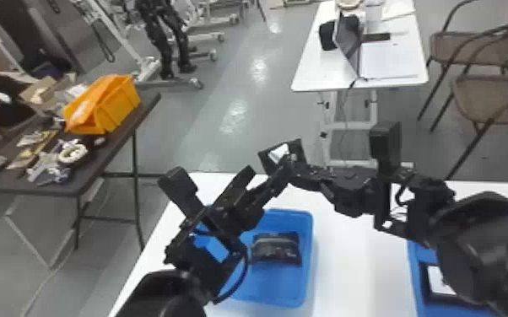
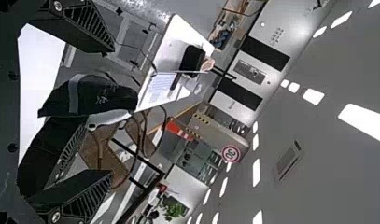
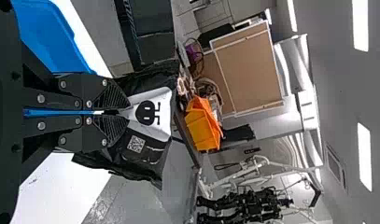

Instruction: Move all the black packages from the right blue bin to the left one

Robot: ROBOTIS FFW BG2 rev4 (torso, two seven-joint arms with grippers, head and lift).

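Observation:
In the head view my right gripper (image 1: pixel 292 163) is above the far side of the left blue bin (image 1: pixel 310 236), shut on a black package (image 1: pixel 265 157) with a white patch. The right wrist view has the right gripper (image 3: pixel 116 112) pinching the white part of that package (image 3: pixel 148 158). Beside the held package, my left gripper (image 1: pixel 267 175) stands open over the left bin; in the left wrist view the left gripper (image 2: pixel 112 111) has its fingers wide apart. One black package (image 1: pixel 276 248) lies in the left bin. Another package (image 1: pixel 426 276) is in the right blue bin (image 1: pixel 413 265), partly hidden by the right arm.
Both bins stand on a white table (image 1: pixel 346 261). To the left is a dark table (image 1: pixel 109 147) with an orange bin (image 1: pixel 118 105) and clutter. Beyond the floor stand another white table (image 1: pixel 312 71) and brown chairs (image 1: pixel 493 97).

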